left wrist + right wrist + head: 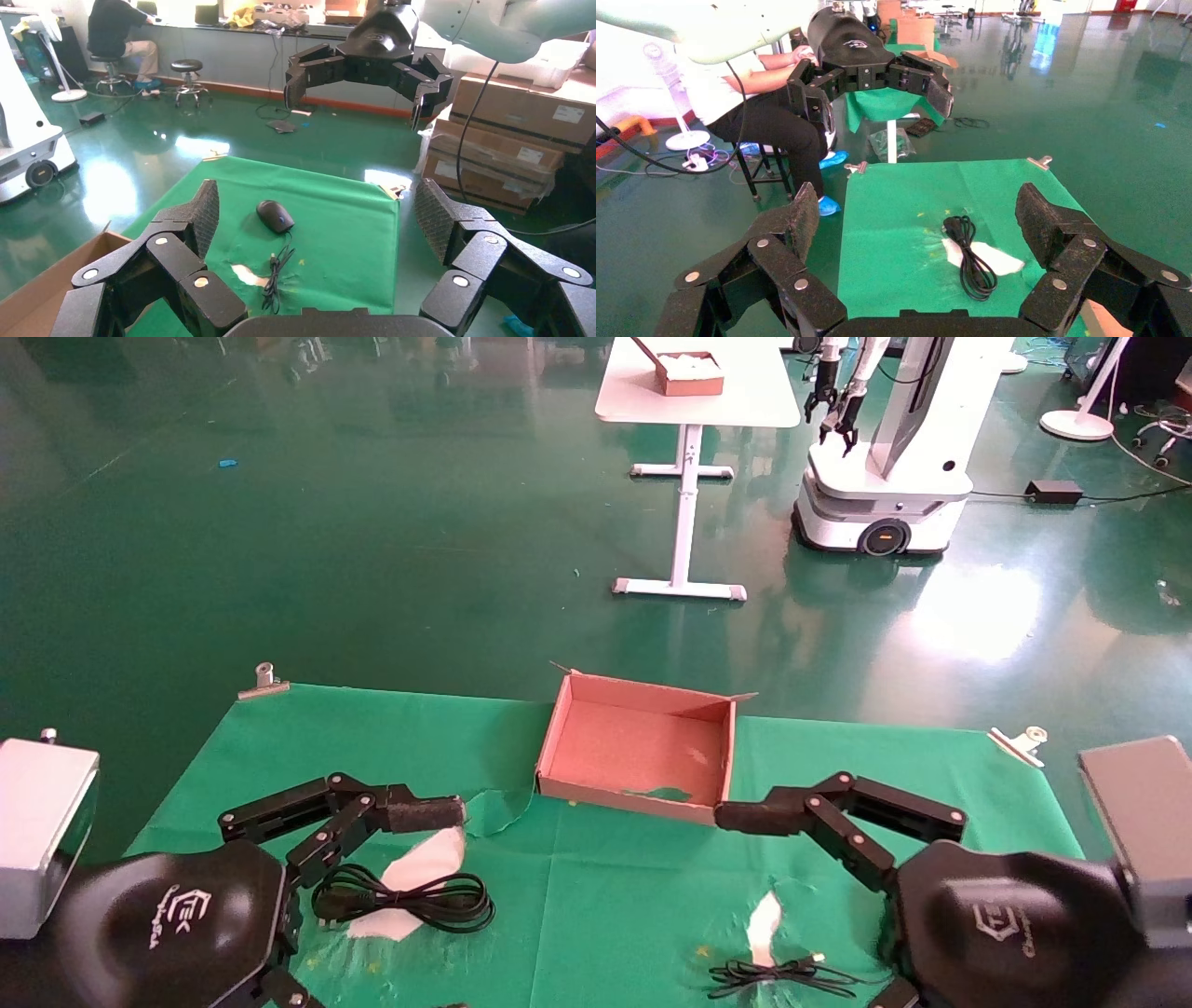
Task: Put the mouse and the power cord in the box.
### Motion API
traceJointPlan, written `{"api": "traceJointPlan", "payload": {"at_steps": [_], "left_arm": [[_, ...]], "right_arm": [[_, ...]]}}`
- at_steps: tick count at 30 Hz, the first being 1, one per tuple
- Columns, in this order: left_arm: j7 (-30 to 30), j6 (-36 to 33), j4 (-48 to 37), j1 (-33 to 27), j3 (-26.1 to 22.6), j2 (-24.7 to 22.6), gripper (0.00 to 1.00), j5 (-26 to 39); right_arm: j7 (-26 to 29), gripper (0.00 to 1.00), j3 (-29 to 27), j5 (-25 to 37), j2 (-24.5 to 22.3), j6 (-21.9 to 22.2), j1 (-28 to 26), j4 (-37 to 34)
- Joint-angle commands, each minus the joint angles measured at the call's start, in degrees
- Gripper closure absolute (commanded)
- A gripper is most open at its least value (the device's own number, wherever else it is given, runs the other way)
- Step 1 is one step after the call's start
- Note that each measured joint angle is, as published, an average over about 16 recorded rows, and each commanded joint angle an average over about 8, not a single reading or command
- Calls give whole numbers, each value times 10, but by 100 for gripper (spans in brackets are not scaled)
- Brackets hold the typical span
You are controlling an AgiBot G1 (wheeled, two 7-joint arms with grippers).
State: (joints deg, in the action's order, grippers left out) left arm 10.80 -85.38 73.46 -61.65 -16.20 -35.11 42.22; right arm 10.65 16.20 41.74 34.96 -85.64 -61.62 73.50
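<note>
Left tool at 8 o'clock over the green table, fingers spread, holding nothing. Power cord lies bundled just beneath it, partly on a white patch. Box at 12 o'clock, empty. Right tool at 4 o'clock, fingers spread, holding nothing. Mouse on the table under that tool, thin cable coiled beside it.

Bright, even indoor light; white glare patches on the glossy green floor; pictures sharp throughout.
</note>
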Motion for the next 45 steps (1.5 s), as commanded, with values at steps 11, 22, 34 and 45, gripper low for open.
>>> {"api": "traceJointPlan", "payload": {"at_steps": [11,22,34,45], "left_arm": [[0,0,0,0,0,0,0,0],[0,0,0,0,0,0,0,0],[0,-1,7,-4,-7,5,0,20],[100,0,37,-150,-148,-27,0,386]], "right_arm": [[0,0,0,0,0,0,0,0],[0,0,0,0,0,0,0,0],[-2,0,5,14,-4,2,3,1],[25,0,63,198,-26,36,-28,35]]}}
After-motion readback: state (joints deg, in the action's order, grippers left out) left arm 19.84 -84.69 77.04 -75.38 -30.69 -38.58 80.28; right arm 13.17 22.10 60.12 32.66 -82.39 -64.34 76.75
